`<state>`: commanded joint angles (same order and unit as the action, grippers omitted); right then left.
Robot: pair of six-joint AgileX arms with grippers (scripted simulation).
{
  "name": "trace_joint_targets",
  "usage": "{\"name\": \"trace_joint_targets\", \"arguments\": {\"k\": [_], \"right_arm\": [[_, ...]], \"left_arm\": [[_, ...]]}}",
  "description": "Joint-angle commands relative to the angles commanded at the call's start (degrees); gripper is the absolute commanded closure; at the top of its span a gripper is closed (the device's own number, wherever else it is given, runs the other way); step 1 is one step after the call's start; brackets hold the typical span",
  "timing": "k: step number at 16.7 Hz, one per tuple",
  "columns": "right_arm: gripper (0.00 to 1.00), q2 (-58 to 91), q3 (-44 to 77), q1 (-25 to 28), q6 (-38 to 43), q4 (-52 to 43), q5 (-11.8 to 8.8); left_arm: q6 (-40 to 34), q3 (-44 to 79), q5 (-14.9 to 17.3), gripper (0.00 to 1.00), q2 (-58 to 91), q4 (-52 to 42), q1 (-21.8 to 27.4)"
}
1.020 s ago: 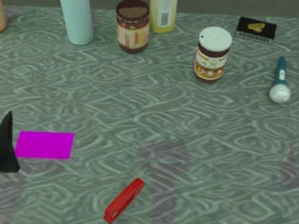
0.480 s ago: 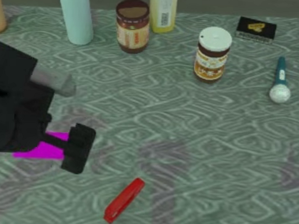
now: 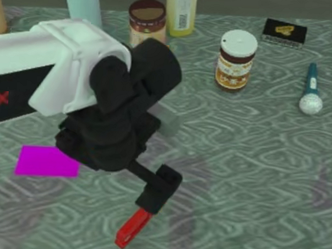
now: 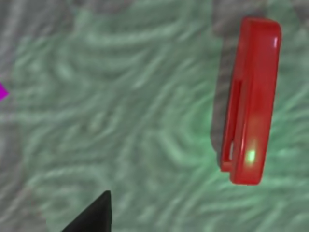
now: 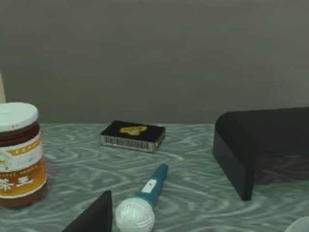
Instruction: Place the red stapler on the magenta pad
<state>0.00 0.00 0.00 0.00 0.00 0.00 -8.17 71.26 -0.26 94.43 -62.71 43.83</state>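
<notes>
The red stapler (image 3: 129, 231) lies slantwise on the patterned cloth near the table's front edge. Its upper end is hidden under my left gripper (image 3: 156, 194), which hangs just above it. In the left wrist view the stapler (image 4: 251, 101) lies off to one side of the gripper's middle. Only one dark fingertip (image 4: 94, 216) shows there, with nothing between the jaws, so the gripper is open. The magenta pad (image 3: 47, 161) lies flat at the left, partly covered by the left arm, and it is bare. My right gripper (image 5: 159, 228) is parked out of the top view, open.
Along the back stand a pale blue bottle (image 3: 83, 4), a brown-lidded jar (image 3: 147, 19) and a yellow bottle (image 3: 181, 14). A white-lidded jar (image 3: 235, 60), a black box (image 3: 284, 32) and a teal microphone (image 3: 311, 89) are at the right.
My left arm has swung in from the left edge, passed over the magenta pad and now reaches the stapler's upper end. The stapler and pad have not moved.
</notes>
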Motion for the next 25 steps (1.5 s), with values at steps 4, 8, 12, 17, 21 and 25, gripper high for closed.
{"name": "trace_joint_targets", "arguments": {"k": [4, 8, 12, 17, 21, 25], "right_arm": [[0.00, 0.00, 0.00, 0.00, 0.00, 0.00, 0.00], [0.00, 0.00, 0.00, 0.00, 0.00, 0.00, 0.00], [0.00, 0.00, 0.00, 0.00, 0.00, 0.00, 0.00], [0.00, 0.00, 0.00, 0.00, 0.00, 0.00, 0.00], [0.00, 0.00, 0.00, 0.00, 0.00, 0.00, 0.00], [0.00, 0.00, 0.00, 0.00, 0.00, 0.00, 0.00]], "left_arm": [[-0.46, 4.64, -0.13, 0.00, 5.30, -3.51, 2.70], [-0.43, 4.48, -0.10, 0.00, 5.12, -3.37, 2.43], [-0.23, 1.43, -0.12, 0.00, 6.57, 0.78, 2.44], [-0.06, -6.93, -0.10, 0.00, 11.43, 14.73, 2.36], [-0.04, -9.75, -0.10, 0.00, 13.23, 18.82, 2.40], [-0.04, -9.75, -0.10, 0.08, 13.23, 18.82, 2.40]]}}
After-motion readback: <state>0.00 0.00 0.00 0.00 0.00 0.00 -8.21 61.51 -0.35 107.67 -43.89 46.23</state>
